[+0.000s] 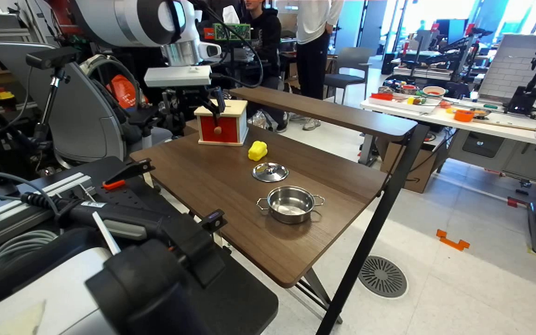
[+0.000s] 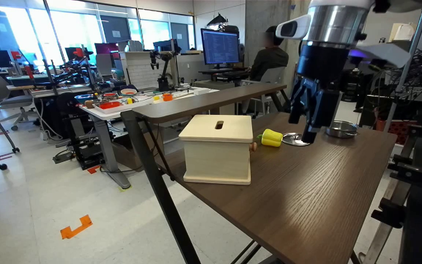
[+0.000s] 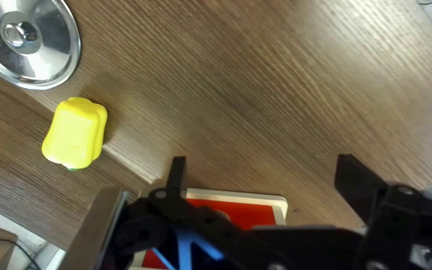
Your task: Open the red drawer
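The red drawer (image 1: 231,133) sits in a pale wooden box on the table, its red front flush with the frame. Its round wooden knob (image 1: 217,130) faces the open table. In an exterior view only the box's pale side (image 2: 216,161), top and knob (image 2: 253,146) show; the red front is hidden there. My gripper (image 2: 302,128) is open and empty, above the table on the knob's side, apart from the box. In the wrist view the gripper (image 3: 263,165) has its fingers wide apart. The red front (image 3: 255,215) shows low between them, the knob partly hidden by a finger.
A yellow toy pepper (image 1: 257,151) lies near the box, beside a steel lid (image 1: 270,172). A steel pot (image 1: 291,204) stands farther along the table (image 1: 193,163). A raised wooden shelf (image 1: 324,111) runs along one long table edge.
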Available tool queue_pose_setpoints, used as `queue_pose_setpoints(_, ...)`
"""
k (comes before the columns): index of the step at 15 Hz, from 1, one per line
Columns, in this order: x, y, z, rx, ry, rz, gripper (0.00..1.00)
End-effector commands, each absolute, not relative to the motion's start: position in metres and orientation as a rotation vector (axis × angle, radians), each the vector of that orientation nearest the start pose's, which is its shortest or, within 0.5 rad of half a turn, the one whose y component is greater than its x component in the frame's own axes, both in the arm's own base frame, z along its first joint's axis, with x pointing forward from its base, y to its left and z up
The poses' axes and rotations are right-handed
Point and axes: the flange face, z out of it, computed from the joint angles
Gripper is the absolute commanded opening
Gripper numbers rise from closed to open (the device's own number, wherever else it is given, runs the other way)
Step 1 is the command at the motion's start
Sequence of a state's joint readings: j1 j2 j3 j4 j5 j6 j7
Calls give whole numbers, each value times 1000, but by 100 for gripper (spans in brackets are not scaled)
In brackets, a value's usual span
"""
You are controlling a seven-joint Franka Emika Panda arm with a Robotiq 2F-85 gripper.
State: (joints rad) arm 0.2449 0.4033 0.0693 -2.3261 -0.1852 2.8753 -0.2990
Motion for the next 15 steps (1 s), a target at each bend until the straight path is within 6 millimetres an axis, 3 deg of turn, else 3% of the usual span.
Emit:
queue_pose_setpoints(1,528,187,155,-2981,-1215,-319,100)
queue_pose_setpoints(8,544,220,131,-3101,-873,-437,100)
queue_pose_setpoints(15,554,231,118,-3155,-713,-466,100)
